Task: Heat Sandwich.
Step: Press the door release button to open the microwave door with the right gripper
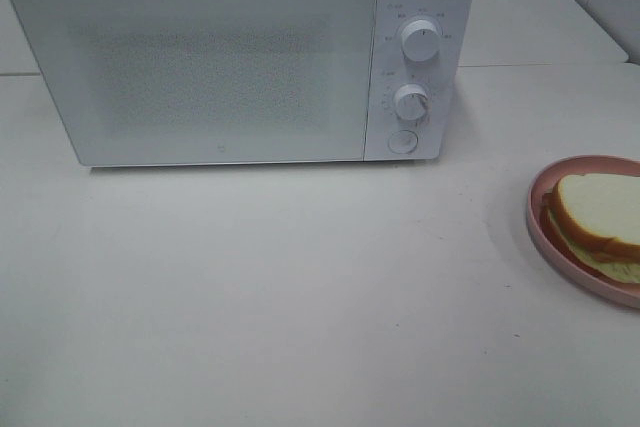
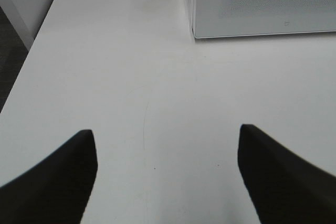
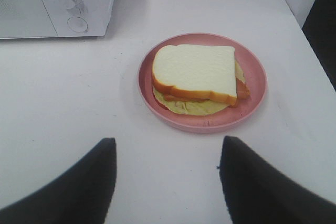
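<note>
Right wrist: sandwich (image 3: pixel 195 71) on plate (image 3: pixel 255 80) — R end effector (image 3: pixel 168 139), L end effector (image 2: pixel 167 128) both spread, empty.

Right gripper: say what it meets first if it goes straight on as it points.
Probably the plate, at its near rim, then the sandwich; how high the right gripper rides is unclear.

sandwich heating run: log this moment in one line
microwave: door shut | sandwich: on pink plate, right of microwave | left gripper: open, empty | right gripper: open, empty, short of plate
</note>
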Controlling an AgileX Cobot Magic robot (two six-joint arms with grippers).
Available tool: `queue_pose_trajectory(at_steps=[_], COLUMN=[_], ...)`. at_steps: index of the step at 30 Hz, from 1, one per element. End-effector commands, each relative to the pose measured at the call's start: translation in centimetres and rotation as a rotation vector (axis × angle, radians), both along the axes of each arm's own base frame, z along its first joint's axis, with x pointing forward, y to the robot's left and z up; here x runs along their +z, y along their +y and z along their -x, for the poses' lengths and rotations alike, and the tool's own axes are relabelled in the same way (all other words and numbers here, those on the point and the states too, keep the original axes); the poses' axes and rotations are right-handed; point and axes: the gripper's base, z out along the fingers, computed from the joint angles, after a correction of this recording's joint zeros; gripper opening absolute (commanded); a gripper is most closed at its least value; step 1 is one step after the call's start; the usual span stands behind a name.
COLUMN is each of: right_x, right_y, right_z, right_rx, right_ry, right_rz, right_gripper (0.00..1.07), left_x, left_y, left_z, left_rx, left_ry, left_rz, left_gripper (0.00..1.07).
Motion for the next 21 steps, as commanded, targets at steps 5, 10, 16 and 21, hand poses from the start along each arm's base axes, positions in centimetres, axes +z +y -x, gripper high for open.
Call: queue_pose_trajectory(at_steps=[5, 10, 16, 21], right_x=[-0.03, -0.03, -0.03, -0.03], right_y=[-0.02, -0.02, -0.02, -0.02], right_z=[0.38, 0.38, 0.38, 0.38], right_rx=[-0.004, -0.004, -0.004, -0.004], right_ry=[-0.029, -0.029, -0.029, -0.029], right_rz=[-0.007, -0.007, -0.007, -0.007], right_gripper=[0.58, 0.58, 0.58, 0.58], left_x=[0.03, 0.03, 0.03, 0.03], left_y=[0.02, 0.02, 0.02, 0.02], left_z=[0.27, 0.27, 0.27, 0.27], left_rx=[-0.005, -0.005, -0.005, -0.005], left_ry=[-0.032, -0.032, -0.032, -0.032], left_rz=[-0.002, -0.002, -0.002, -0.002], left_gripper=[0.69, 0.69, 0.69, 0.69])
